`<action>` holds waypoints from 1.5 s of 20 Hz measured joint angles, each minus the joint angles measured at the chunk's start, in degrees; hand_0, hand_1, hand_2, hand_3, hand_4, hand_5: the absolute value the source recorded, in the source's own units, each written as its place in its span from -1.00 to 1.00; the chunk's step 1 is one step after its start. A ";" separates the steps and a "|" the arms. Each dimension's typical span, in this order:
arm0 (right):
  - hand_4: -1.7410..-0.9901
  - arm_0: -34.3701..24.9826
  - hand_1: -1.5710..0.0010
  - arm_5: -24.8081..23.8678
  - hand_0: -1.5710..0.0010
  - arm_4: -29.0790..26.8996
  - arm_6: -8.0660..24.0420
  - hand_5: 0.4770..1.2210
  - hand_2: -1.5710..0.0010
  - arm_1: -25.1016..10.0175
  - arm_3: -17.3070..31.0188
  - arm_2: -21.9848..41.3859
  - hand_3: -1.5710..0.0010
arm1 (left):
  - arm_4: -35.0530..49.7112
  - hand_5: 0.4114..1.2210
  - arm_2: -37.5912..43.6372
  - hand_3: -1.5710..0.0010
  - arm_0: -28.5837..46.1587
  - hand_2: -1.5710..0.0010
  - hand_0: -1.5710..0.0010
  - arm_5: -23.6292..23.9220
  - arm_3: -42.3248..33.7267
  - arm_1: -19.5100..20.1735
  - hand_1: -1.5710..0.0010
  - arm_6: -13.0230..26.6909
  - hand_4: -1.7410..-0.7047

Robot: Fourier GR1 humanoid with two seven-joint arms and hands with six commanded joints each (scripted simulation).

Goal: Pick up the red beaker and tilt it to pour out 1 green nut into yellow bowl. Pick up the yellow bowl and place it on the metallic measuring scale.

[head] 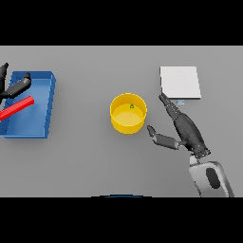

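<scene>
The yellow bowl (127, 114) stands at the table's middle with one small green nut (132, 106) lying inside it. My right hand (187, 128) is open just right of the bowl, fingers stretched toward the far side and thumb pointing at the bowl, not touching it. Behind that hand lies the pale square measuring scale (179, 81). At the far left the red beaker (18, 107) rests tilted in a blue bin (49, 107), partly cut off by the view's edge. My left hand (16, 87) hovers open just above the beaker, its fingers spread and not round it.
The blue bin occupies the left edge of the grey table. A small display tab (180, 101) sticks out at the scale's near side, close to my right fingertips.
</scene>
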 measured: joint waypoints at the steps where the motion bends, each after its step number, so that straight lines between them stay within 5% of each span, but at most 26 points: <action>1: 0.23 -1.38 1.00 0.96 1.00 2.29 0.69 -0.45 1.00 -1.31 0.57 1.30 1.00 | 0.11 -0.26 0.15 0.99 0.26 0.99 0.99 0.02 -0.10 0.18 0.99 -0.52 0.83; 8: 0.26 -14.37 1.00 8.96 1.00 14.26 -1.15 -0.50 1.00 -9.62 4.95 9.55 1.00 | 0.29 -0.24 -0.03 1.00 0.19 1.00 1.00 -0.22 -0.95 0.57 1.00 0.00 0.83; 19: 0.32 -26.78 1.00 17.56 1.00 17.54 -5.90 -0.44 1.00 -9.34 17.35 16.66 1.00 | 0.14 -0.23 -0.12 1.00 0.10 1.00 1.00 -0.53 -1.19 1.09 1.00 -0.41 0.83; 30: 0.16 -32.29 1.00 22.38 1.00 19.65 -6.05 -0.45 1.00 -7.01 26.24 21.09 1.00 | 0.19 -0.20 0.08 1.00 -0.78 1.00 1.00 -1.21 -0.12 0.91 1.00 -1.11 0.82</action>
